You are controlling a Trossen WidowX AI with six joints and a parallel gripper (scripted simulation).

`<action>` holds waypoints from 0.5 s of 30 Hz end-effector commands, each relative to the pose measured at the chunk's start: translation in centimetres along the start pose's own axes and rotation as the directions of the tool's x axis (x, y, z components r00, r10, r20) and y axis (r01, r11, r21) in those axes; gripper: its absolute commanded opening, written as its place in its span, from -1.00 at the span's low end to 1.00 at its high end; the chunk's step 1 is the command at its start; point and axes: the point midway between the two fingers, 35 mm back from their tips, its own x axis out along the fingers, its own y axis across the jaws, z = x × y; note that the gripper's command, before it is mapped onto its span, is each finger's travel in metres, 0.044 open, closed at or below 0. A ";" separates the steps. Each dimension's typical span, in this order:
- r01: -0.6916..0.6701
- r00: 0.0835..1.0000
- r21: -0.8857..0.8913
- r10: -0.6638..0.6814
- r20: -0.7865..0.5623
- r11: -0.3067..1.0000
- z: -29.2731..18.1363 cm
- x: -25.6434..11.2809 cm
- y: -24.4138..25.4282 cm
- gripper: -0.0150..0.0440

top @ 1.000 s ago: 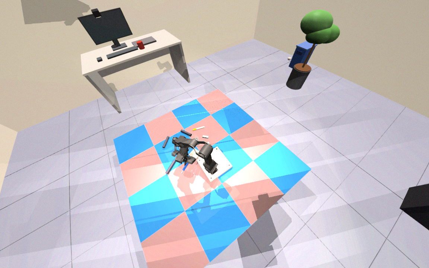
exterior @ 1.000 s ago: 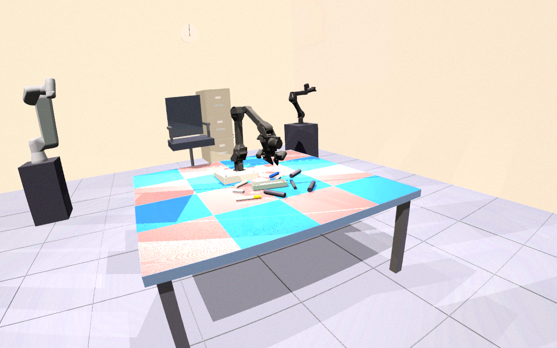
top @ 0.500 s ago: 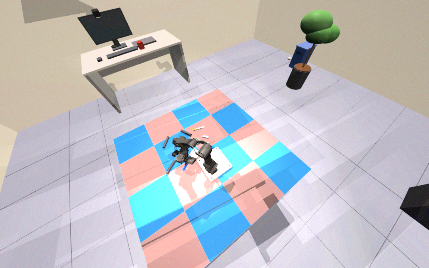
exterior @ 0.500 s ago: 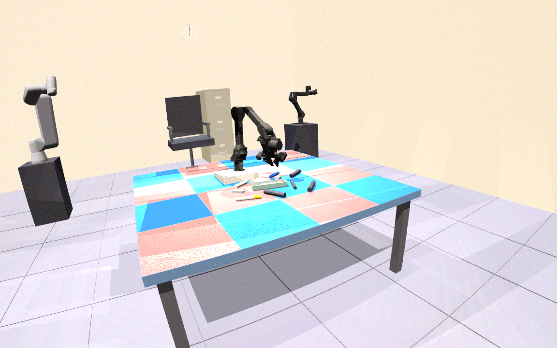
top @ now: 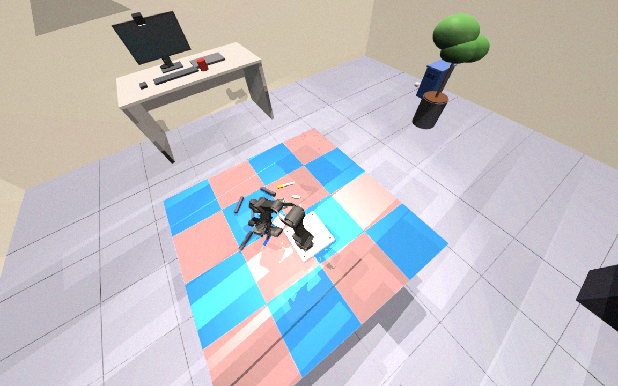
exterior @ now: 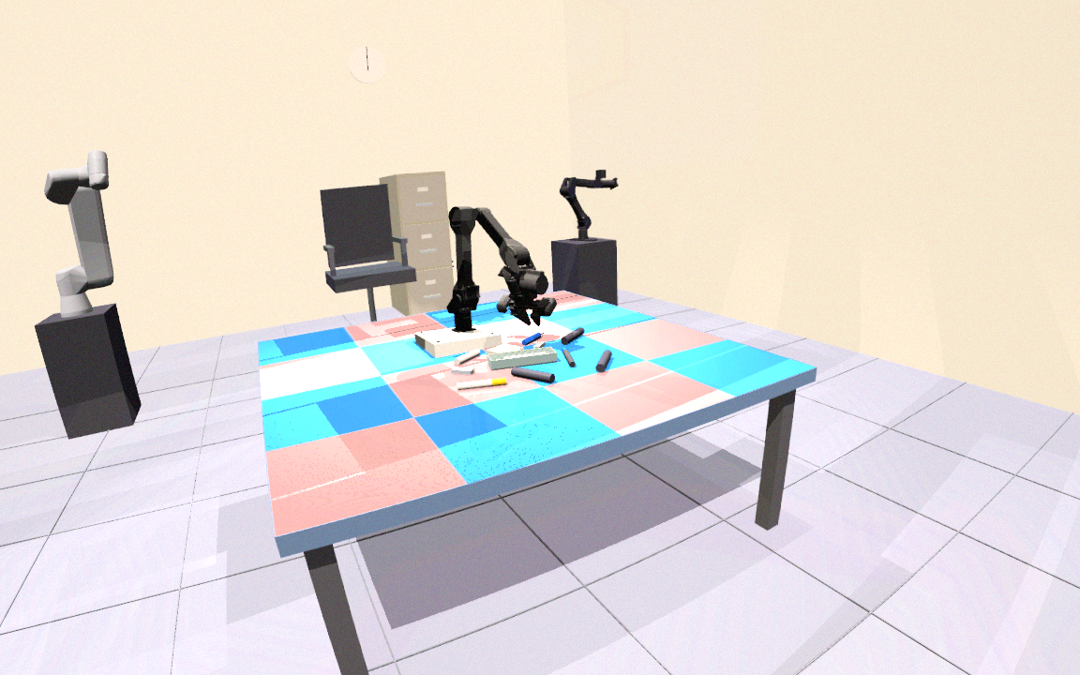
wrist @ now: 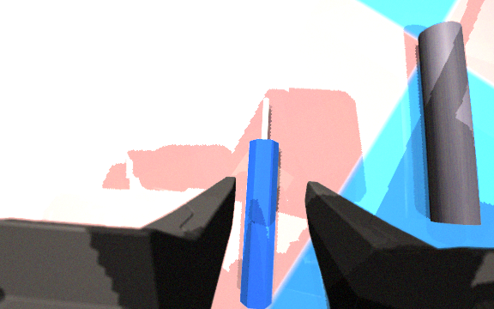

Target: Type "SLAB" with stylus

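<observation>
The black arm [top: 295, 215] [exterior: 464, 243] rises upright from its base near the middle of the tabletop, well in from every edge and corner. Its upper link folds over at the raised elbow [exterior: 461, 217] and slopes down to the wrist [exterior: 518, 273]. The pincer [top: 265, 238] [exterior: 533, 322] [wrist: 270, 189] points downward above the tabletop, its two dark tapering fingers standing apart, tips level, gripping nothing.

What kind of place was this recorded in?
Probably an office, perhaps one doubling as a robot lab: there is a desk with a monitor, a filing cabinet behind an armchair, and two more arms on dark pedestals.
</observation>
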 end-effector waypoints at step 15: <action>-0.006 1.000 0.006 0.006 0.004 1.000 -0.5 1.1 0.2 0.02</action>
